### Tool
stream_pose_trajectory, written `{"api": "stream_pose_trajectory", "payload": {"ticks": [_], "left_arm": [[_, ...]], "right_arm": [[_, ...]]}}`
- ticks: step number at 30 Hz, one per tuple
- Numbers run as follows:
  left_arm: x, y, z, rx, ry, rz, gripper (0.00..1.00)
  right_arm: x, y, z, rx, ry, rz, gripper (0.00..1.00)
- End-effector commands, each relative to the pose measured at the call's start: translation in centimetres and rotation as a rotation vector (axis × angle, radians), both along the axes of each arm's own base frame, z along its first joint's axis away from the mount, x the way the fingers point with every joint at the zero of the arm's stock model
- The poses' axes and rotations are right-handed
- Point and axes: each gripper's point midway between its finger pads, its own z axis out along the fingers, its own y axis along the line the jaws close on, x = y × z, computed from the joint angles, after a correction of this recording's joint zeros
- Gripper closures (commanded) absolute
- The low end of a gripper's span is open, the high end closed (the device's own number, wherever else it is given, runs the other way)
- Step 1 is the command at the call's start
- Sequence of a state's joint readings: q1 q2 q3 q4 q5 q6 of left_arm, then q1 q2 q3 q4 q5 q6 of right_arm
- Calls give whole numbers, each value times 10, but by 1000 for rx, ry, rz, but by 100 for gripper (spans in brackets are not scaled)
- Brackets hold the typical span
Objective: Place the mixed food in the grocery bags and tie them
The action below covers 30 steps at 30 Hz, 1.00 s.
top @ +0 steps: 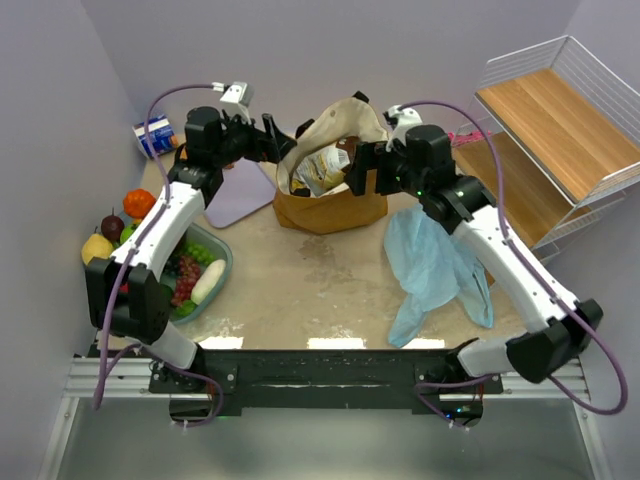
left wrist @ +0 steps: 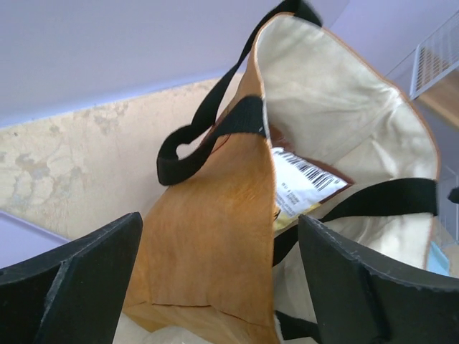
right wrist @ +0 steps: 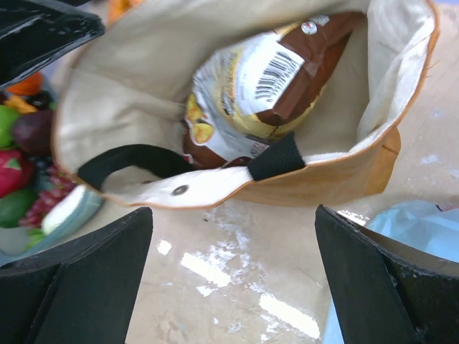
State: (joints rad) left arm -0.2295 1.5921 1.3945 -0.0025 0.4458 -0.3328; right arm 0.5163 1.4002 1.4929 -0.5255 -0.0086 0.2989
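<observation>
The mustard-tan tote (top: 330,205) stands open at the table's middle back, with brown snack packets (top: 322,168) inside. My left gripper (top: 285,135) is open at the tote's left rim. In the left wrist view (left wrist: 219,222) the tote's side wall (left wrist: 208,244) lies between the spread fingers, with a black handle (left wrist: 204,122) and a packet (left wrist: 305,183) beyond. My right gripper (top: 358,172) is open and empty at the tote's right side. In the right wrist view (right wrist: 233,215) it hangs at the tote's rim, looking down on a packet (right wrist: 265,79). The light-blue plastic bag (top: 435,265) lies crumpled to the right.
A teal tub (top: 222,262) at the left holds grapes and other produce. An orange (top: 138,202), a plum (top: 112,227) and a pear (top: 97,247) lie in it too. A purple mat (top: 240,190) lies behind it, a blue box (top: 155,135) at the back left. A wire rack (top: 560,130) stands on the right.
</observation>
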Motion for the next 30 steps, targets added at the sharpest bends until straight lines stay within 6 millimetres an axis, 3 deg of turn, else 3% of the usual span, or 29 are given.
{"api": "stream_pose_trajectory", "payload": {"ticks": [1, 3, 4, 9, 11, 12, 13, 15, 16, 18, 19, 20, 21, 23, 24, 27, 30], "left_arm": [[-18, 13, 99, -56, -218, 36, 3], [-25, 14, 99, -50, -208, 28, 3], [-31, 15, 100, -50, -213, 24, 3], [-57, 35, 69, 30, -163, 95, 3], [-75, 44, 51, 70, -139, 110, 3], [-82, 48, 29, 93, -99, 120, 2], [-93, 53, 30, 98, -104, 133, 2], [-105, 65, -7, 135, -18, 175, 0], [-115, 69, -7, 134, -26, 183, 0], [-129, 72, -34, 142, 36, 185, 0], [-139, 74, -33, 132, 31, 186, 0], [-145, 74, -40, 113, 58, 190, 0], [-153, 73, -60, 106, 100, 183, 0], [-166, 70, -60, 42, 74, 174, 0], [-175, 68, -80, 38, 101, 155, 0], [-184, 74, -89, 46, 68, 177, 0], [-187, 78, -95, 90, 64, 177, 0]], "right_arm": [[-34, -10, 37, 54, -52, 46, 1], [-43, -17, 33, 61, -36, 23, 1], [-46, -18, 21, 52, -9, 21, 1], [-62, -27, -4, 48, 51, -2, 1], [-71, -42, -19, -4, 94, -51, 1], [-69, -55, -29, -50, 109, -110, 1], [-70, -64, -45, -97, 146, -143, 1], [-79, -83, -72, -185, 235, -219, 1], [-78, -99, -88, -251, 262, -299, 2], [-87, -109, -103, -277, 319, -354, 4], [-91, -113, -111, -287, 338, -375, 4], [-94, -112, -111, -263, 343, -382, 5], [-98, -110, -114, -248, 355, -375, 7], [-107, -102, -127, -211, 400, -342, 7], [-112, -99, -132, -202, 420, -326, 7], [-130, -92, -160, -236, 534, -279, 9], [-141, -99, -184, -348, 586, -298, 9]]}}
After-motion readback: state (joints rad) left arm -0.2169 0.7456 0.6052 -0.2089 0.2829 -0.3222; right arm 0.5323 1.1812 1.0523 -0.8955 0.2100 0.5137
